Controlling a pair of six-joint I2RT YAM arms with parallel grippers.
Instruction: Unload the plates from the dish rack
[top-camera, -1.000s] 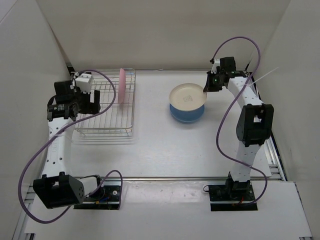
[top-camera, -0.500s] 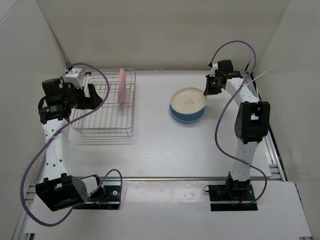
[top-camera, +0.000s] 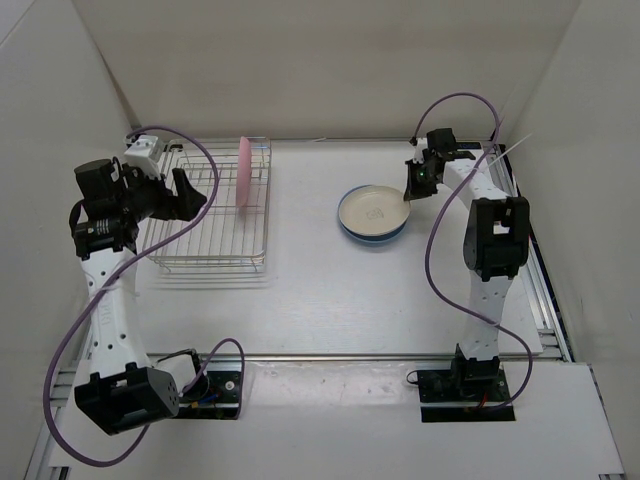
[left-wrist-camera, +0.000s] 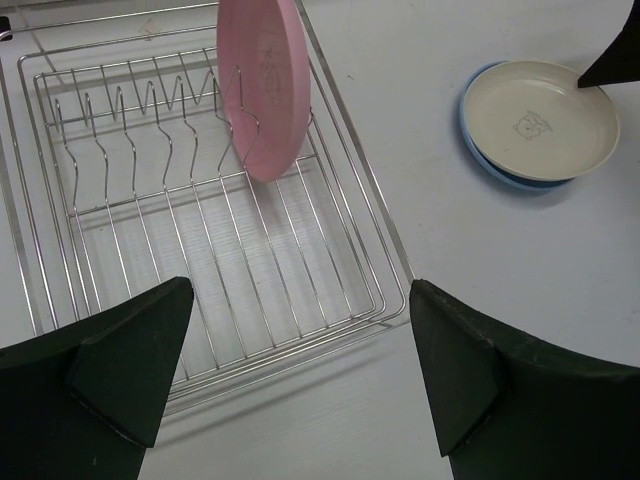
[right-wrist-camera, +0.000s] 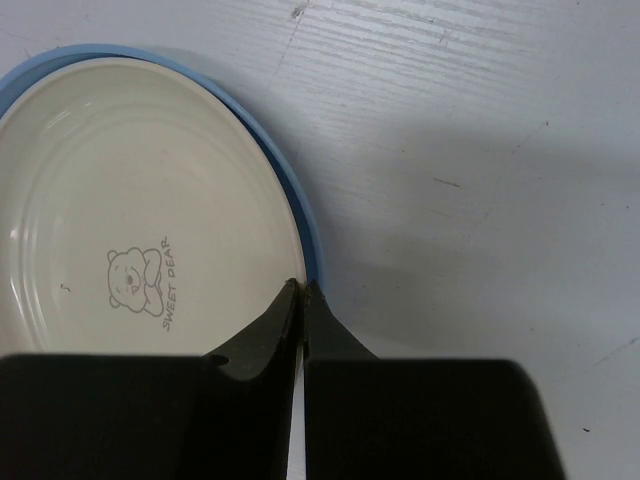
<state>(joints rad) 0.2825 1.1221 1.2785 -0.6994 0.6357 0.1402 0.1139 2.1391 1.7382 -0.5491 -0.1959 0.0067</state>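
The round pink plate (left-wrist-camera: 262, 85) stands on edge in the silver wire dish rack (top-camera: 205, 230) below the wide-spread left hand (left-wrist-camera: 298, 285), while the round cream plate (right-wrist-camera: 130, 200) lies on the light blue plate (left-wrist-camera: 497, 170) on the white bench (top-camera: 330, 300), its rim pinched by the right hand (right-wrist-camera: 298, 290).

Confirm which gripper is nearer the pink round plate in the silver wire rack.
Left. Left gripper hovers open over the silver wire rack, near the pink round plate; right gripper is across the table, shut on the rim of the cream plate.
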